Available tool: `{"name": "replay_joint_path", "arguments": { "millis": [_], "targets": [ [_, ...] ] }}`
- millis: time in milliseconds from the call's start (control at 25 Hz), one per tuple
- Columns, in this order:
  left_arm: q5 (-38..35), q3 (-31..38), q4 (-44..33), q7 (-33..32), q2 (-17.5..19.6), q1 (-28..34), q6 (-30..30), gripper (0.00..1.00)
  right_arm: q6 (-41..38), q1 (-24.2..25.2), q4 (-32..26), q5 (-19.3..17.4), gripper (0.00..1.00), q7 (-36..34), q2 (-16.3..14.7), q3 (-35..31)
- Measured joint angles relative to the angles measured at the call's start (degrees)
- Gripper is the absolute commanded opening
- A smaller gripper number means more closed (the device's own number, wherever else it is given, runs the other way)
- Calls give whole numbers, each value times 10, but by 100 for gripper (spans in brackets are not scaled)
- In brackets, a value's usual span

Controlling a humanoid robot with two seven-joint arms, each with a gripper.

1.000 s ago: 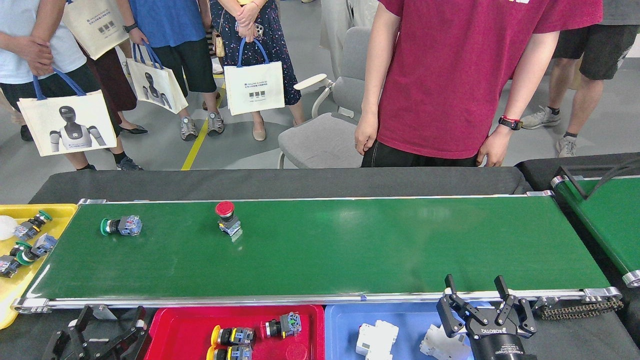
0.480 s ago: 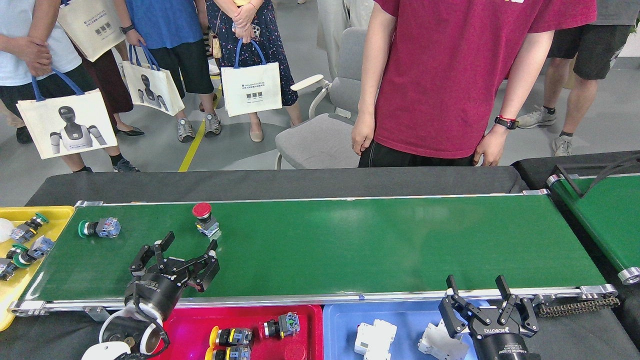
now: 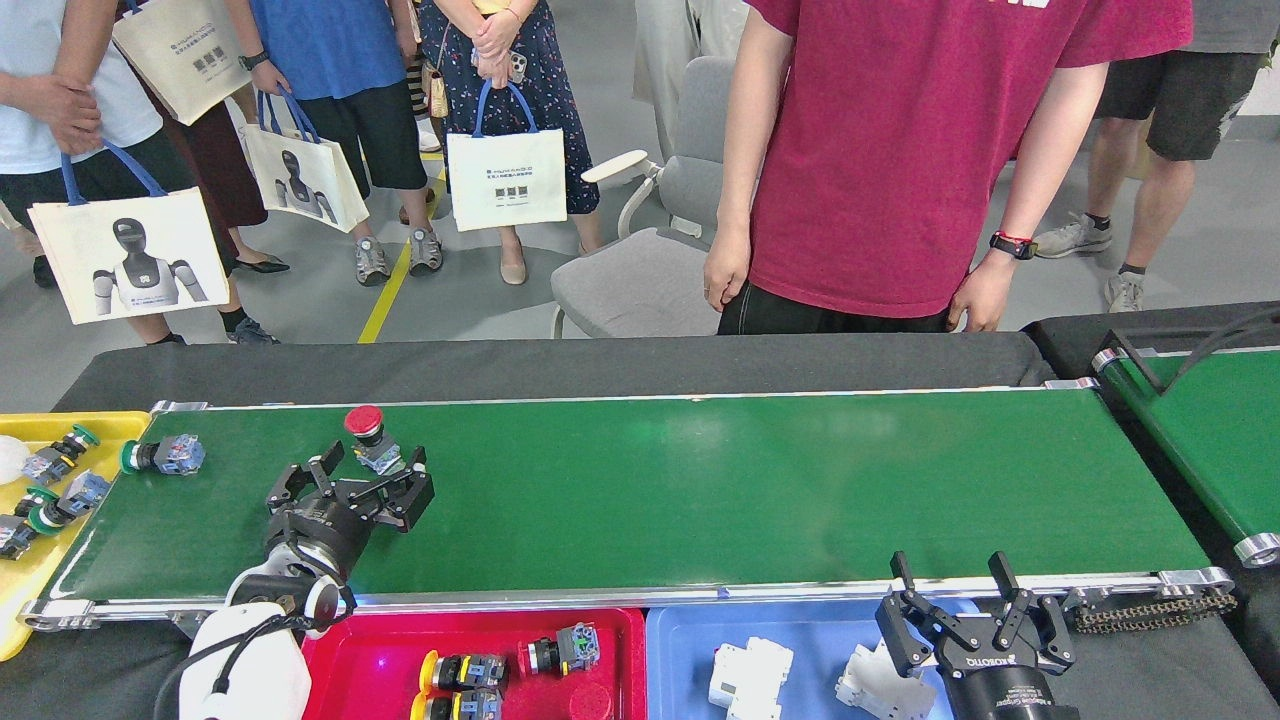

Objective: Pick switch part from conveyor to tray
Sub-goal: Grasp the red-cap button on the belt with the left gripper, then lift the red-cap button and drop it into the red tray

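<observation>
A switch part with a red mushroom cap [image 3: 368, 437] stands on the dark-green conveyor [image 3: 700, 490] at its left part. My left gripper [image 3: 372, 463] is open right at it, fingers either side of its grey base. A second switch part with a green cap [image 3: 160, 455] lies on its side near the belt's left end. The red tray [image 3: 370, 665] sits below the belt's front rail and holds several switch parts. My right gripper [image 3: 955, 578] is open above the blue tray [image 3: 690, 650], apart from the belt.
A yellow tray [image 3: 25, 575] with several green-capped parts lies past the belt's left end. White parts lie in the blue tray. A narrower green belt [image 3: 1200, 430] runs at the right. A person in a red shirt [image 3: 900, 150] stands behind the table; others stand further back.
Both switch parts have ridden left on the belt. My left arm reached forward over the belt to the red-capped part. The right gripper stayed put.
</observation>
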Motion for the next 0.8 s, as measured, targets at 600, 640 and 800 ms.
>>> {"name": "replay_joint_path", "arguments": {
  "millis": [600, 640, 800],
  "targets": [
    [-53, 0, 168, 131, 4, -64, 83, 0, 0, 0, 0, 0, 99, 0, 0, 0],
    [-53, 0, 166, 135, 5, -61, 81, 0, 0, 0, 0, 0, 99, 0, 0, 0],
    [-54, -4, 86, 144, 5, -15, 48, 0, 0, 0, 0, 0, 99, 0, 0, 0]
  ]
}}
